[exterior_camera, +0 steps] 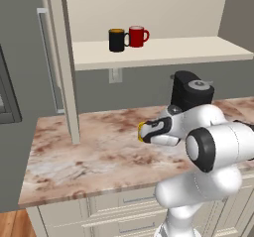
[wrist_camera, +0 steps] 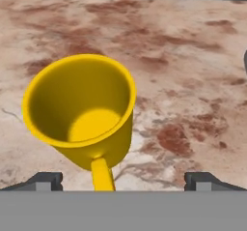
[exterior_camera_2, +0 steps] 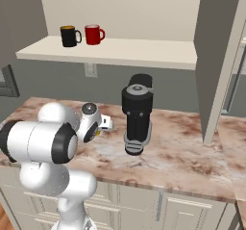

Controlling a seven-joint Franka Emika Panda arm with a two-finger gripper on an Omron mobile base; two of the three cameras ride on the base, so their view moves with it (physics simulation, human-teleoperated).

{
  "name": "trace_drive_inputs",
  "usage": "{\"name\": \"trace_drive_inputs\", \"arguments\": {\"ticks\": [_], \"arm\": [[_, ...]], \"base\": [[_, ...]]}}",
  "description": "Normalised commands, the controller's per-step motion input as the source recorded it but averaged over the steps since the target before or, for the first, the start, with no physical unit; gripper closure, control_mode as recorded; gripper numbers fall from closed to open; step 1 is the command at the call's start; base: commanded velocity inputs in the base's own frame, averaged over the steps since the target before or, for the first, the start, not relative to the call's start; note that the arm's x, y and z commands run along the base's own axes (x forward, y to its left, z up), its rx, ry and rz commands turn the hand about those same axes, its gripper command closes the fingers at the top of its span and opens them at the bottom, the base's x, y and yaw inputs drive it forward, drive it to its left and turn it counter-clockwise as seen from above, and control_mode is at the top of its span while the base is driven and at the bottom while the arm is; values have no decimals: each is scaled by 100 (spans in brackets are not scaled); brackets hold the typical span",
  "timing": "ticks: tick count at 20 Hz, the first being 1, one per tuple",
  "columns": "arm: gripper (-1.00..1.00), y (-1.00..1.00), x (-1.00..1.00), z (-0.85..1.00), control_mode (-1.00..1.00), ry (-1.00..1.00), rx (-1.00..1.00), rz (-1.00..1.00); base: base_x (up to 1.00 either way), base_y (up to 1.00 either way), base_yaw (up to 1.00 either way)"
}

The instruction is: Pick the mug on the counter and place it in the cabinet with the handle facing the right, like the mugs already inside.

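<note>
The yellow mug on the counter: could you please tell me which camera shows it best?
The hand view: the yellow mug stands upright, empty, handle toward the camera. In the left base view only a yellow sliver peeks past the arm; the right base view gives barely a glimpse.

No words, brand marks, numbers or signs can be read anywhere; the mugs, the coffee machine and the cupboard surfaces look plain
</note>
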Motion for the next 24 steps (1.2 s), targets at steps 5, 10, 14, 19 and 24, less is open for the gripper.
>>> {"name": "trace_drive_inputs", "arguments": {"ticks": [5, 10, 14, 19, 24], "arm": [[-100, 2, 14, -15, -100, 0, 0, 1], [-100, 4, 18, -18, -100, 0, 0, 0], [-100, 14, 19, -17, -100, 0, 0, 1], [-100, 14, 14, -15, -100, 0, 0, 2], [100, 11, 13, -18, -100, 0, 0, 1]], "base": [[0, 0, 0], [0, 0, 0], [0, 0, 0], [0, 0, 0], [0, 0, 0]]}}
